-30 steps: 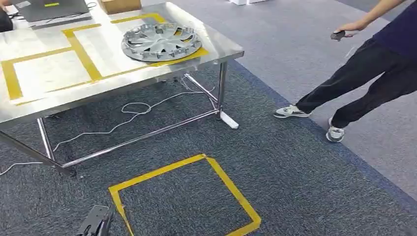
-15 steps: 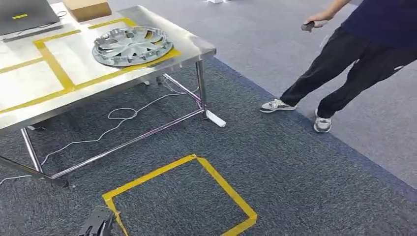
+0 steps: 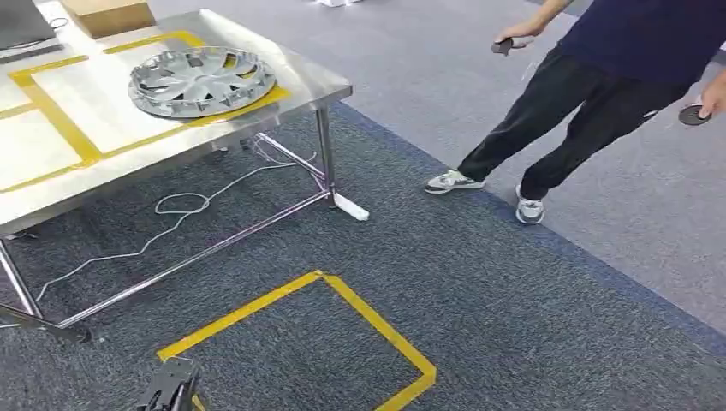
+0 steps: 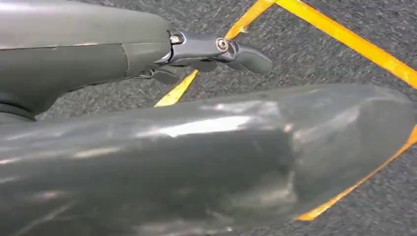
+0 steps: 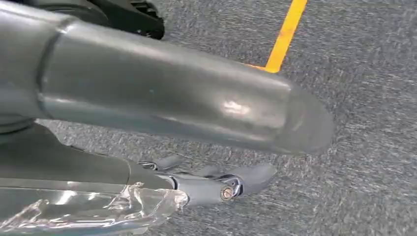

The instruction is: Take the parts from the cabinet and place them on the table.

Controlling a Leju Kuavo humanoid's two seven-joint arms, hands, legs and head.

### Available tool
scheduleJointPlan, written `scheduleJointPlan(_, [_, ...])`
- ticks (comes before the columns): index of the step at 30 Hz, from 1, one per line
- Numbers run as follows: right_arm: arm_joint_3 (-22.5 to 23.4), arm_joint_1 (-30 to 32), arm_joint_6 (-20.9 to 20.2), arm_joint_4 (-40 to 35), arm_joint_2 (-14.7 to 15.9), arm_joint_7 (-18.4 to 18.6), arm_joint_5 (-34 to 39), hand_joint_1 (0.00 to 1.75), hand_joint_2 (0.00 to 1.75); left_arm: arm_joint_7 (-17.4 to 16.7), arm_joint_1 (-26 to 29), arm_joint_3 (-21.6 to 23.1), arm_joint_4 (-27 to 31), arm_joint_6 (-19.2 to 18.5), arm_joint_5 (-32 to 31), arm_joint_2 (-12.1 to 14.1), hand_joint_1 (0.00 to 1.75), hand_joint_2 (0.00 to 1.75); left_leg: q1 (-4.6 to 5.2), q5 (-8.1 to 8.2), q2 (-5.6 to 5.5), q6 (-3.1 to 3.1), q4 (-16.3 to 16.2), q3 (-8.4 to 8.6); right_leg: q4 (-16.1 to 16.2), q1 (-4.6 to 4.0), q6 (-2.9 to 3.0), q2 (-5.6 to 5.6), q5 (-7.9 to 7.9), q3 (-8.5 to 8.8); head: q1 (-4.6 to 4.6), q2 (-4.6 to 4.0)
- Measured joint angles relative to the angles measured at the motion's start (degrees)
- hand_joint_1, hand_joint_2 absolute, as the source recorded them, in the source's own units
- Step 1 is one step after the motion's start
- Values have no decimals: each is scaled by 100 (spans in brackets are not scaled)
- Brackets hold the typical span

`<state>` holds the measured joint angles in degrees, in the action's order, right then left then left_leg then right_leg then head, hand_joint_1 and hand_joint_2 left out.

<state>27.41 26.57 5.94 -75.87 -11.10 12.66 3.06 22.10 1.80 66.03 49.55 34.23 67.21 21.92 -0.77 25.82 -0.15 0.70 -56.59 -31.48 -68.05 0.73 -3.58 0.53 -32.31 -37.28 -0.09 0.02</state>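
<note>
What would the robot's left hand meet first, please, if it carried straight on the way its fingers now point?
Probably the grey carpet, close to the yellow tape line. The left hand hangs empty over the floor with nothing between its fingers and the carpet, though depth is hard to judge.

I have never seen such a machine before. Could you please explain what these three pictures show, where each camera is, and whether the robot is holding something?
This is a walking humanoid robot with two arms. The wide picture comes from a camera high on its body, looking forward and down. It shows a steel table marked with yellow tape, with a silver wheel cover lying on it. On the carpet is a yellow tape square, and a person stands to the right.

The other two pictures come from cameras at the wrists, looking down at the carpet. They show the left robot hand and the right robot hand. Both hang empty, fingers loosely apart.
</note>
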Motion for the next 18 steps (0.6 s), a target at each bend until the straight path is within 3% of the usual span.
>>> scheduleJointPlan(1, [-9,2,0,0,0,0,2,0,0,0,8,2,-9,0,0,0,0,0,11,0,39,4,-2,-4,-447,0,-11,-11,-191,-207,7,0])
scheduleJointPlan(2, [-17,15,0,0,0,0,2,0,0,0,12,4,-15,0,0,-2,0,0,22,3,88,9,-3,-4,-751,0,-14,-11,-278,-345,2,0])
scheduleJointPlan(3, [-22,24,0,0,2,0,2,0,0,0,11,4,-18,0,0,-7,0,0,30,4,122,10,-3,0,-758,-1,-5,-11,-214,-337,2,0])
scheduleJointPlan(4, [-24,29,0,0,4,0,2,0,0,0,8,4,-20,0,0,-11,0,0,34,6,155,9,-4,9,-492,-3,5,-13,-32,-194,4,0])
scheduleJointPlan(6, [-28,28,2,0,13,0,2,0,0,0,1,4,-20,0,0,-17,0,0,34,18,213,-4,-5,40,544,-8,42,-97,438,378,4,0])
scheduleJointPlan(7, [-31,25,0,0,13,0,2,0,0,0,-2,2,-20,0,0,-17,0,0,48,28,232,-22,-9,56,970,-14,58,-288,525,620,9,0])
scheduleJointPlan(8, [-35,13,0,0,15,4,2,0,0,0,-5,0,-22,0,0,-20,0,0,85,48,244,-58,-30,61,1012,-34,87,-265,518,604,-9,0])
scheduleJointPlan(11, [-50,31,18,-2,20,2,18,0,0,0,-11,0,-29,0,-2,-20,0,0,64,16,310,-144,16,78,1003,-61,174,-161,539,553,-11,0])
scheduleJointPlan(12, [-55,41,33,-4,22,2,44,0,0,0,-13,-2,-29,-2,-9,-17,0,0,63,36,319,-179,8,77,1047,-36,231,-133,578,599,-2,0])
scheduleJointPlan(13, [-66,47,55,-13,20,7,66,0,0,0,-15,-2,-31,-4,-11,-22,0,0,49,131,226,-215,-79,40,1060,-19,263,-108,603,620,-18,0])
scheduleJointPlan(14, [-83,44,76,-20,24,7,100,0,0,4,-15,0,-31,-13,-22,-24,0,0,49,357,145,-235,-370,-84,1059,-10,295,-79,624,608,-28,0])
scheduleJointPlan(16, [-116,41,116,-20,55,7,138,0,0,4,-11,2,-53,-22,-24,-24,0,0,40,808,83,-255,-1300,-514,1057,-11,320,-4,639,576,-26,0])
scheduleJointPlan(17, [-140,45,144,-17,66,4,166,0,0,4,-9,4,-64,-26,-26,-31,0,0,40,917,77,-259,-1680,-708,1055,-12,320,37,640,566,-24,0])
scheduleJointPlan(18, [-164,48,188,-17,76,2,212,0,0,4,-7,4,-72,-31,-31,-37,0,0,38,881,76,-260,-1786,-781,1055,-11,316,81,642,565,-22,0])
